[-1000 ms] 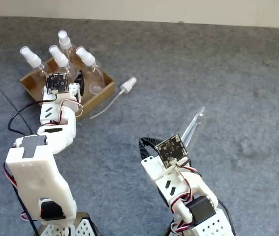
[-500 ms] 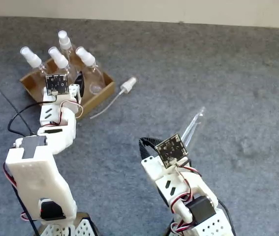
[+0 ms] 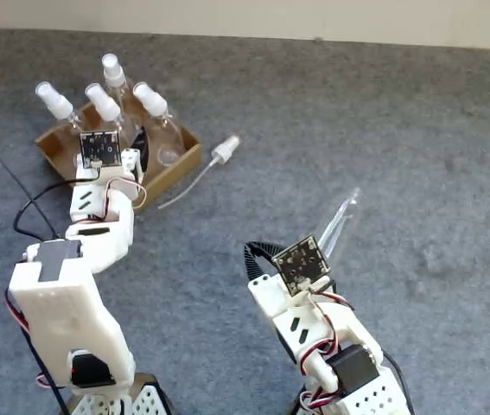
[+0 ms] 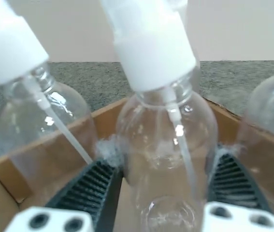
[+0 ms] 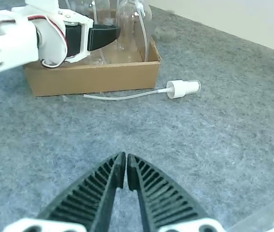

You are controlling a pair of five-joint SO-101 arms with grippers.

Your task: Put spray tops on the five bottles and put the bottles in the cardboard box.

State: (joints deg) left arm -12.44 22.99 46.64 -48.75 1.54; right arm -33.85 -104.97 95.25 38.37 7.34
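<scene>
The clear round bottle (image 4: 165, 140) is glossy and smooth, plastic or glass, and catches bright glints. Its white spray top (image 4: 149, 43) is smooth plastic with a soft sheen, above a translucent dip tube (image 4: 181, 145). The brown cardboard box (image 5: 93, 79) is matt paperboard with raw cut edges. The left gripper (image 4: 158, 188) and right gripper (image 5: 126, 162) have black, ribbed, matt fingers (image 5: 93, 193). The white arm shells (image 3: 63, 303) are matt plastic. The grey table covering (image 5: 214, 135) is rough, napped cloth, like carpet.

Four capped bottles (image 3: 165, 134) upright in cardboard box (image 3: 171, 173), loose spray top (image 3: 225, 149) alongside
</scene>
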